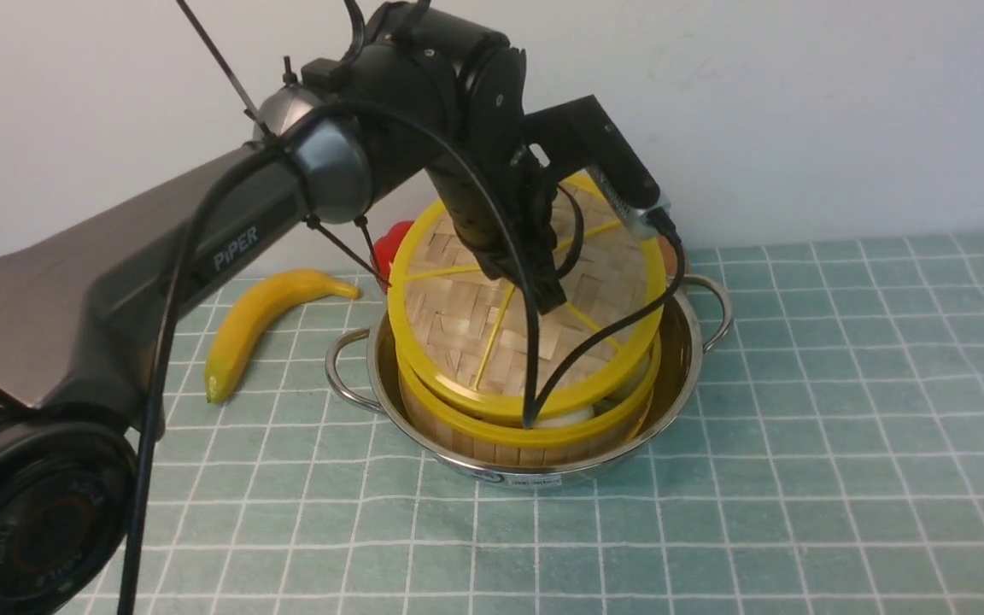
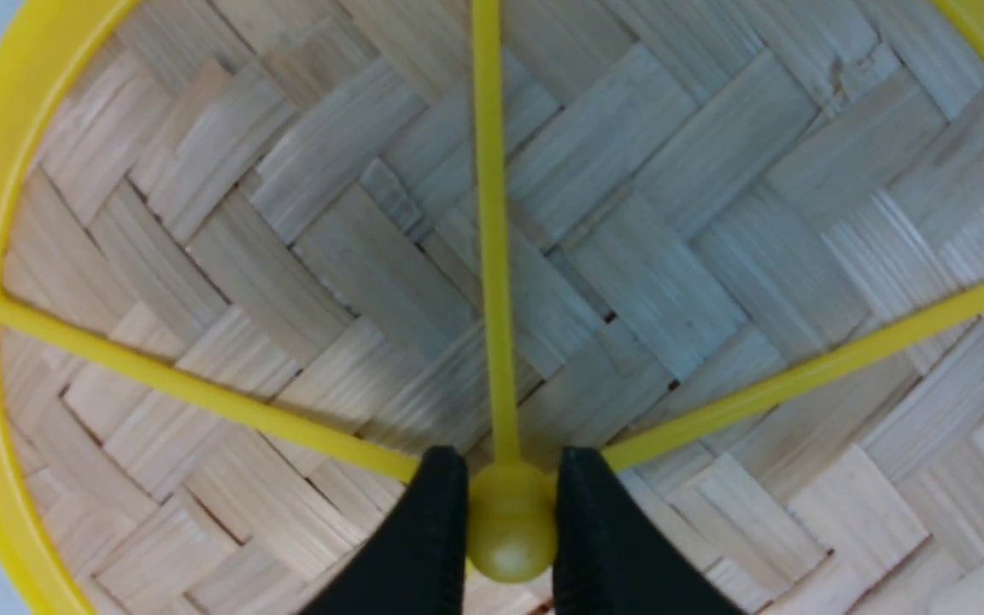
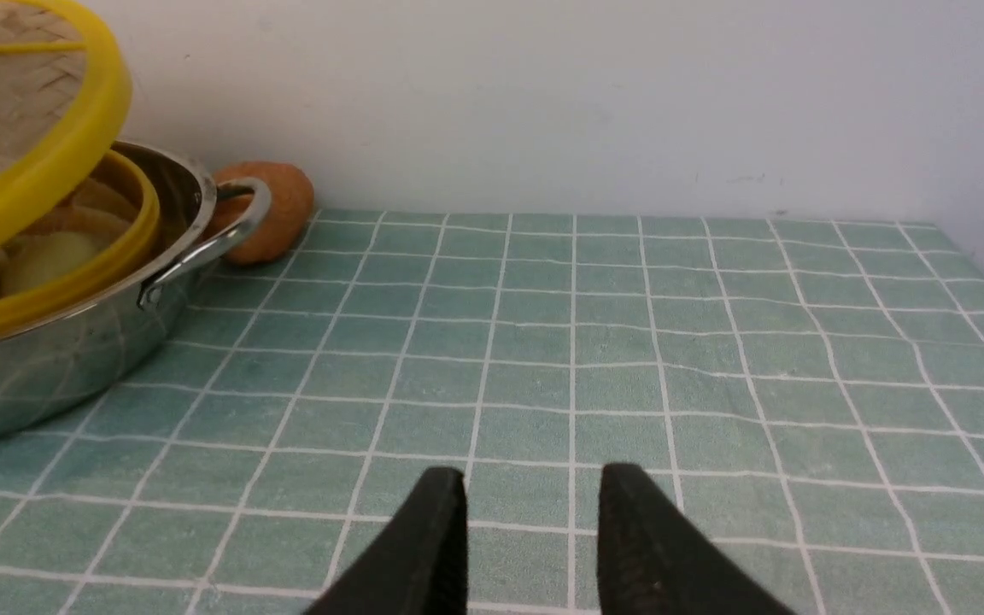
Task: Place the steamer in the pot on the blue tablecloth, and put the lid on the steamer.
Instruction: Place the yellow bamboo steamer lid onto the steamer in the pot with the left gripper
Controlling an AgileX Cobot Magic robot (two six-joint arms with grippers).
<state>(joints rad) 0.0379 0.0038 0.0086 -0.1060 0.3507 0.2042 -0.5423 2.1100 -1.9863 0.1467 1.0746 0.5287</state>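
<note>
The steamer (image 1: 492, 437) sits inside the steel pot (image 1: 687, 359) on the blue tablecloth (image 1: 842, 427). A white dumpling (image 1: 567, 418) shows under the lid. My left gripper (image 1: 546, 293) is shut on the yellow central hub (image 2: 511, 534) of the woven lid (image 1: 458, 316), holding it tilted just over the steamer, its far-right edge raised. In the left wrist view the lid (image 2: 671, 213) fills the frame, with the left gripper (image 2: 511, 478) clamping the hub. My right gripper (image 3: 530, 512) is open and empty above the cloth, to the right of the pot (image 3: 73, 359), steamer (image 3: 82, 282) and lid (image 3: 56, 154).
A yellow banana (image 1: 257, 320) lies on the cloth left of the pot. A red object (image 1: 388, 243) sits behind the pot at its left, and a brown round object (image 3: 274, 209) behind its right handle (image 3: 219, 235). A white wall stands close behind.
</note>
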